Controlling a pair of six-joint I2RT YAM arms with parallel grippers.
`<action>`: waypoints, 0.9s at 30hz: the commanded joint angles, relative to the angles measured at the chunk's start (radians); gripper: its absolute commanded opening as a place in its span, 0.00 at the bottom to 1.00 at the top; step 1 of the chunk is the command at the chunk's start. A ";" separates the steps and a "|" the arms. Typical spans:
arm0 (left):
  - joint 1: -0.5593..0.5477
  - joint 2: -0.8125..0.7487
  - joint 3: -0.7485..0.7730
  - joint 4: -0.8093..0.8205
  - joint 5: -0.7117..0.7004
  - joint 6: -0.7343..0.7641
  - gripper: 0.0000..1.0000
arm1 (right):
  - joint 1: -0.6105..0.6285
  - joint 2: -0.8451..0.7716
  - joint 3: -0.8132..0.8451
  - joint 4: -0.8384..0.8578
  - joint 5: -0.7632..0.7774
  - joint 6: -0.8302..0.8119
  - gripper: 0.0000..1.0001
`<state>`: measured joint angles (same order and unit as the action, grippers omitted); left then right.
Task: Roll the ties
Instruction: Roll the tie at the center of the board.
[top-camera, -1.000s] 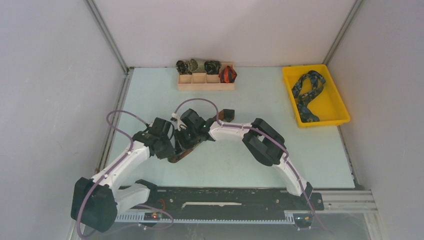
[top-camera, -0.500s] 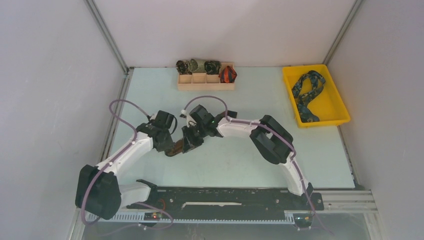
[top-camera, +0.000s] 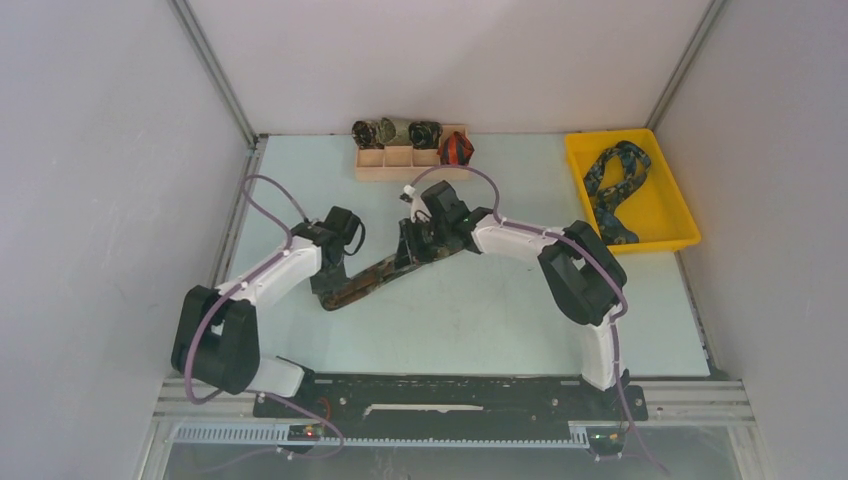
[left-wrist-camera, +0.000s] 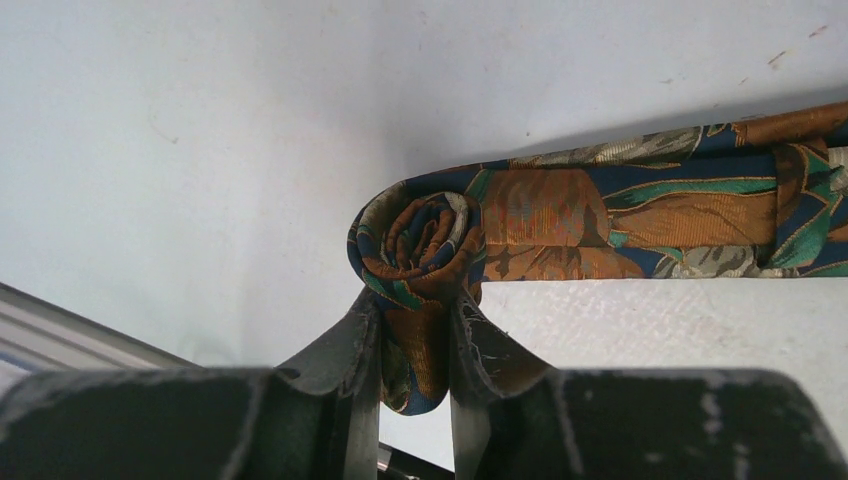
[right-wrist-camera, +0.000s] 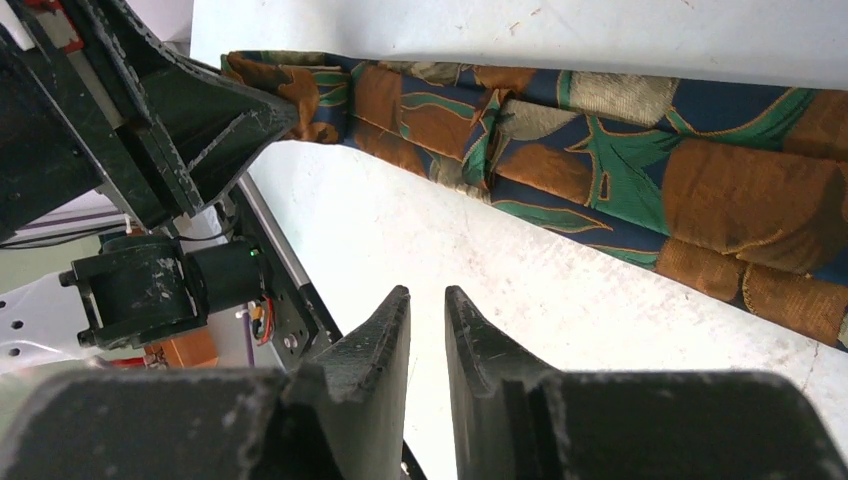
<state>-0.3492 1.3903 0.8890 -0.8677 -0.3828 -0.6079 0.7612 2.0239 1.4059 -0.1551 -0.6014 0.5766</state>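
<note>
Here, pinched tie (left-wrist-camera: 560, 210), wooden organizer (top-camera: 412, 172), yellow tray (top-camera: 665, 210)

High overview; close wrist views share the tie (left-wrist-camera: 640, 205).

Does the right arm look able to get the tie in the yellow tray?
Probably yes: the navy tie lies uncovered in the open tray on that arm's side, and its jaws are empty.

Surface (top-camera: 480, 310): pale blue-green, matte (a few faint scuffs show up close).
Left of middle: brown-orange-green tie (top-camera: 372, 280), stretched slantwise, near-left end coiled.
Far edge: wooden box (top-camera: 412, 172), divided into compartments.
Far-right corner: yellow tray (top-camera: 665, 210).
</note>
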 joint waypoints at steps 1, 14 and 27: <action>-0.022 0.065 0.064 -0.056 -0.083 0.024 0.00 | -0.014 -0.071 -0.016 0.026 -0.020 0.009 0.22; -0.121 0.312 0.194 -0.084 -0.102 -0.037 0.01 | -0.047 -0.106 -0.047 0.028 -0.015 0.012 0.22; -0.143 0.378 0.242 -0.021 -0.055 -0.078 0.42 | -0.054 -0.116 -0.054 0.028 -0.015 0.012 0.22</action>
<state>-0.4808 1.7527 1.1114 -0.9981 -0.4759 -0.6342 0.7109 1.9697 1.3525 -0.1543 -0.6064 0.5774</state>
